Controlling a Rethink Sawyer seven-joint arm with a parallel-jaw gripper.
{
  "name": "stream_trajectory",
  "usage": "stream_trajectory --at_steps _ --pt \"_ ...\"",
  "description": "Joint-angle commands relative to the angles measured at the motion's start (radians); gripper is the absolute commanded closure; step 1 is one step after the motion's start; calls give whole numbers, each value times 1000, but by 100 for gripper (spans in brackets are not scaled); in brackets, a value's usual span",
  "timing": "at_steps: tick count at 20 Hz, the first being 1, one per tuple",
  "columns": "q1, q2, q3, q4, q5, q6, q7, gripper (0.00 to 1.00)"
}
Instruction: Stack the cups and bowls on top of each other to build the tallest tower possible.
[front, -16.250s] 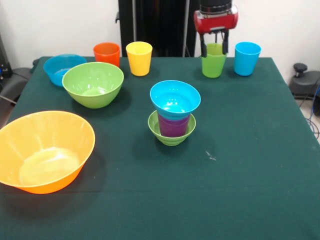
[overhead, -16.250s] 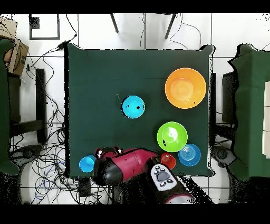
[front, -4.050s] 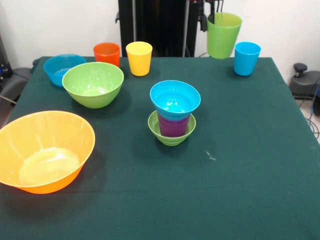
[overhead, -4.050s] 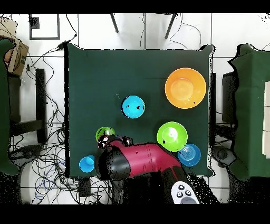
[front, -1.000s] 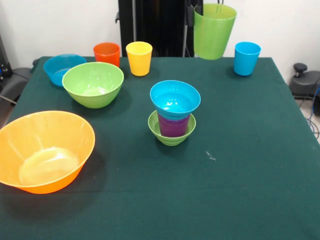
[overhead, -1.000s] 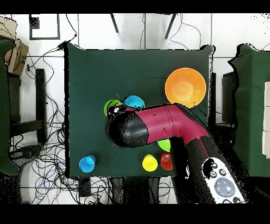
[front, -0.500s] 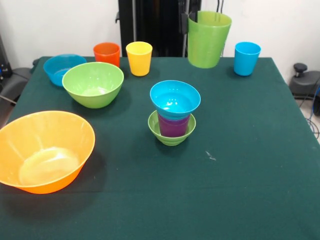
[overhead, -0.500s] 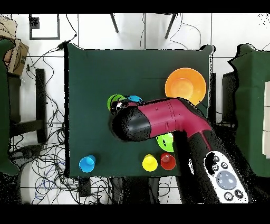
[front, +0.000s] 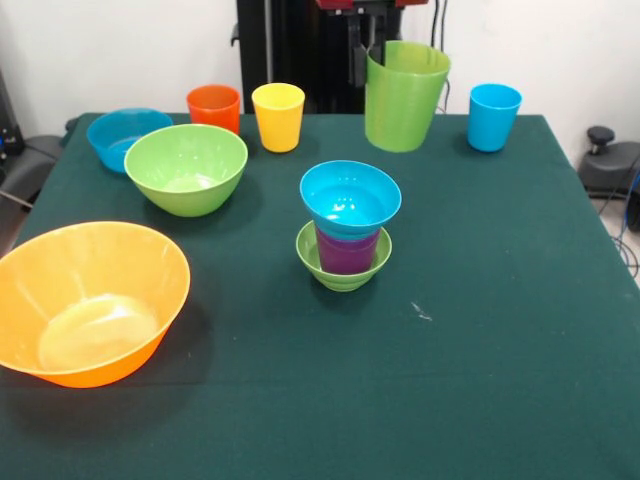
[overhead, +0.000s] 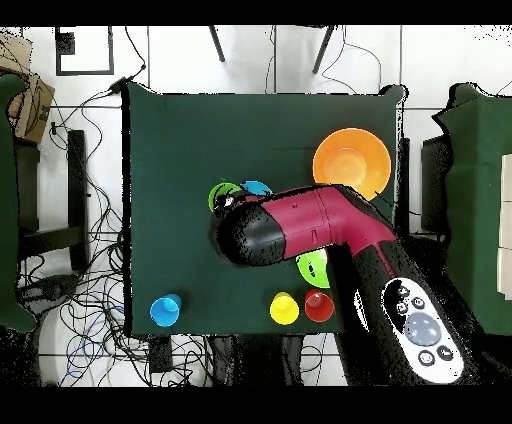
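Your gripper (front: 362, 48) pinches the green cup (front: 403, 96) in the air, with the yellow cup (front: 278, 116) and light blue cup (front: 494, 116) on either side.

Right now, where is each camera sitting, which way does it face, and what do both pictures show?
Front view: low across the table, facing the stack, where the blue bowl is on top; only the gripper holding the green cup shows.
Overhead view: straight down on the table; the red arm covers the middle.
Shared: green cup, orange bowl, blue cup.
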Motion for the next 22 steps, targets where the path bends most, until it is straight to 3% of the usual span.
stream_trajectory --at_steps 1,11,22 --pt "17 87 -36 -32 -96 5 -86 100" --pt "-30 142 -2 -71 -131 3 -166 100" --pt "-37 165 -11 -85 -147 -13 -126 100"
